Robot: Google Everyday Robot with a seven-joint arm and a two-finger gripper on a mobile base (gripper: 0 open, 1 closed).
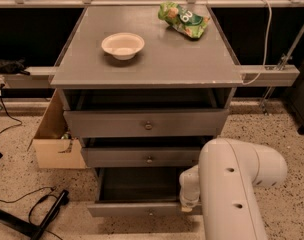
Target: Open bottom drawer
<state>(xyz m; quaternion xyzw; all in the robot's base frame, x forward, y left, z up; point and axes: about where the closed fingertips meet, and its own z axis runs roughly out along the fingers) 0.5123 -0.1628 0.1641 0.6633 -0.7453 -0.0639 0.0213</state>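
The bottom drawer (142,209) is the lowest of three grey fronts, with a small round metal knob (150,212) at its centre. It stands pulled out the farthest, and its dark grey interior (139,184) shows. My white arm (232,184) comes in from the lower right. My gripper (185,205) sits at the arm's end, down at the right end of the bottom drawer's front edge, mostly hidden by the wrist.
The top drawer (147,124) and middle drawer (148,158) are each pulled out a little. A white bowl (122,45) and a green snack bag (184,19) lie on the cabinet top. A cardboard box (54,141) stands at the left. Black cables (42,211) lie on the floor.
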